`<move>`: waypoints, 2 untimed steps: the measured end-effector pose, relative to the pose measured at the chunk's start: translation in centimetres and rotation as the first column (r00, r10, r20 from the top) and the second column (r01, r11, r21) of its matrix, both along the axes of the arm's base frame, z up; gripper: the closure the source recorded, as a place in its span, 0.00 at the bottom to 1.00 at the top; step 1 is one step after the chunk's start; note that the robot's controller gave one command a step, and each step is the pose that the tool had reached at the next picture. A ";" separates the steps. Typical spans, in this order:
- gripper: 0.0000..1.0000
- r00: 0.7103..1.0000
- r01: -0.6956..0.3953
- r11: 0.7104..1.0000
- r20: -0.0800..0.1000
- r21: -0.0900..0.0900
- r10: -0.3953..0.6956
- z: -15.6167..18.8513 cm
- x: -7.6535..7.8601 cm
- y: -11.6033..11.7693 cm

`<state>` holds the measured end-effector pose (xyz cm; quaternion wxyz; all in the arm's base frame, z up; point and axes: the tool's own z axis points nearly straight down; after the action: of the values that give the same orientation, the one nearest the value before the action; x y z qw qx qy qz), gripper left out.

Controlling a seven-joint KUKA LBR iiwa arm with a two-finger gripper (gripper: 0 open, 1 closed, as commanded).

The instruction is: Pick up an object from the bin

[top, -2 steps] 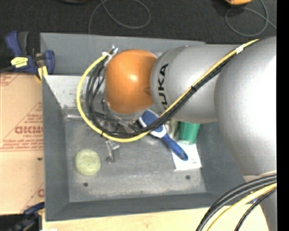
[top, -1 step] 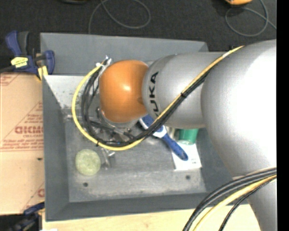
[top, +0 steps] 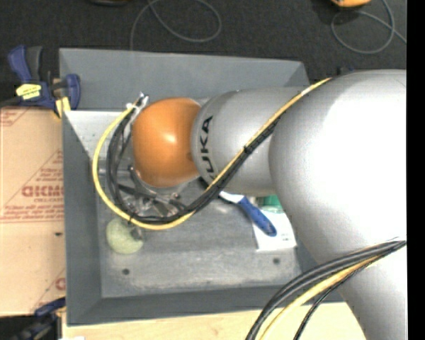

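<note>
Black matting lies beyond the top edge of the square grey metal bin [top: 198, 264], whose floor is mostly bare. Reaching in from the right, the thick silver arm [top: 304, 140] ends in a rounded orange wrist cover [top: 163, 142] ringed by a looping yellow cable [top: 99, 170]. Below that cover the dark metal gripper [top: 147, 205] sits low over the left half of the floor. Its working end is tucked under the cover and cables, so I cannot tell whether it is spread or pressed together, and nothing shows as pinched in it.

The relation that matters is this: a small pale yellow-green round ball [top: 124, 237] lies on the floor just beside the gripper, toward the lower left of the camera view, near the left wall and not beneath the tool. Being round, it has no long axis, so by my reading no turn of the wrist is called for. A short shift toward the lower left and a descent would likely bring the tool over it. A ball nudged off-centre could roll toward the wall.

On the other side, well apart from the ball, a slim blue-handled tool [top: 261, 219] lies slantwise, upper left to lower right, on a flat white and green packet [top: 280, 234], both partly under the arm. That pair lies farther from the gripper, so the ball looks the nearer pick
</note>
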<state>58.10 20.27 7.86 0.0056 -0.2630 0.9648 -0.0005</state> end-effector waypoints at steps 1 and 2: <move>1.00 1.000 0.000 1.000 0.001 0.000 0.000 0.0 0.0 0.0; 1.00 1.000 0.002 1.000 -0.001 0.000 -0.002 0.3 -0.1 0.0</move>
<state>58.01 20.27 8.17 0.0051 -0.2623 0.9650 -0.0002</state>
